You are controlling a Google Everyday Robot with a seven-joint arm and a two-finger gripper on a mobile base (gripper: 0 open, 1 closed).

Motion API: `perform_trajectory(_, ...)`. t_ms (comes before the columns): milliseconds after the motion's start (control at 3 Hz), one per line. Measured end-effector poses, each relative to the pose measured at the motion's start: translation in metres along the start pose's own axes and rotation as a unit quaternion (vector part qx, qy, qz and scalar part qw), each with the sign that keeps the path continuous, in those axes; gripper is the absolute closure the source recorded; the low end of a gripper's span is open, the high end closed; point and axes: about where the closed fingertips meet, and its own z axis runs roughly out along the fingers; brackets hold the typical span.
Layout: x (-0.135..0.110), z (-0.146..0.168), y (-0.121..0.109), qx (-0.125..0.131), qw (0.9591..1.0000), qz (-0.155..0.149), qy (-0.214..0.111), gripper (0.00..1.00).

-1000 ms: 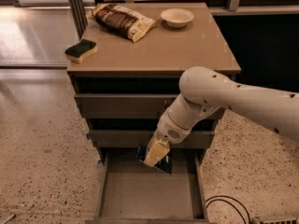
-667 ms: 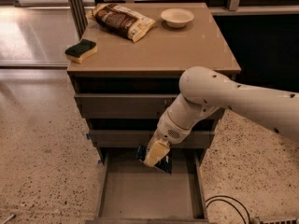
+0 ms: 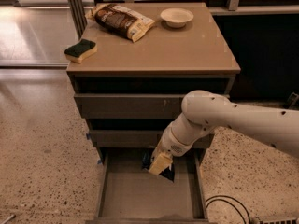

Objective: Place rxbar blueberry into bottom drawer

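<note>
Grey and flat, the bottom drawer [image 3: 131, 195] sits pulled out, closest to me. Over its back part the gripper [image 3: 160, 163] pinches the dark rxbar blueberry [image 3: 168, 173]. I think it should dip lower, then let go softly so the bar lands flat inside. Farther off, a sponge [image 3: 80, 50] and a bowl [image 3: 176, 17] sit on top.

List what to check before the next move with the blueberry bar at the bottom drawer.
1. bottom drawer pulled open: ok.
2. rxbar blueberry at the gripper, over the rear part of the drawer: ok.
3. Gripper between the drawer's side walls: ok.
4. Drawer floor in front of the bar bare: ok.
5. Bar already touching the drawer floor: cannot tell.
6. Arm free of the drawer front above: cannot tell.
</note>
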Motion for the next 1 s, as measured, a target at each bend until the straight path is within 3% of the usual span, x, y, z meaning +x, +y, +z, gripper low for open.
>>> perform_trajectory(667,0.054,0.089,-0.024,0.022,0.9997,0.014,-0.004,1.00)
perform_trajectory(1000,0.072,0.143,-0.032,0.011,0.9995,0.028,-0.005,1.00)
